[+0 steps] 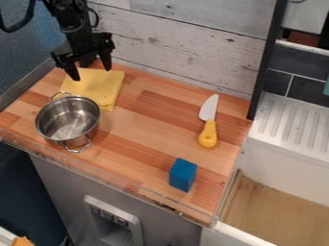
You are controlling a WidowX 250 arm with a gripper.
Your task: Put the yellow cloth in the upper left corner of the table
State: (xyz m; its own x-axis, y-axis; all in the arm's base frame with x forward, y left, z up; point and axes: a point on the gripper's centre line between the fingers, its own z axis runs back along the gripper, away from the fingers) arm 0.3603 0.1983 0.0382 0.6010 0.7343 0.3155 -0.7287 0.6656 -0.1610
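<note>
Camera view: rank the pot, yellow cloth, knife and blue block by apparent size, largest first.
1. Pot
2. Yellow cloth, visible part; the pot overlaps it
3. Knife and blue block: too alike in area to rank, though the knife is longer

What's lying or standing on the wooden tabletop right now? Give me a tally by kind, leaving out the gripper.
Yellow cloth: 1
Two-handled metal pot: 1
Yellow-handled knife: 1
Blue block: 1
Total: 4
</note>
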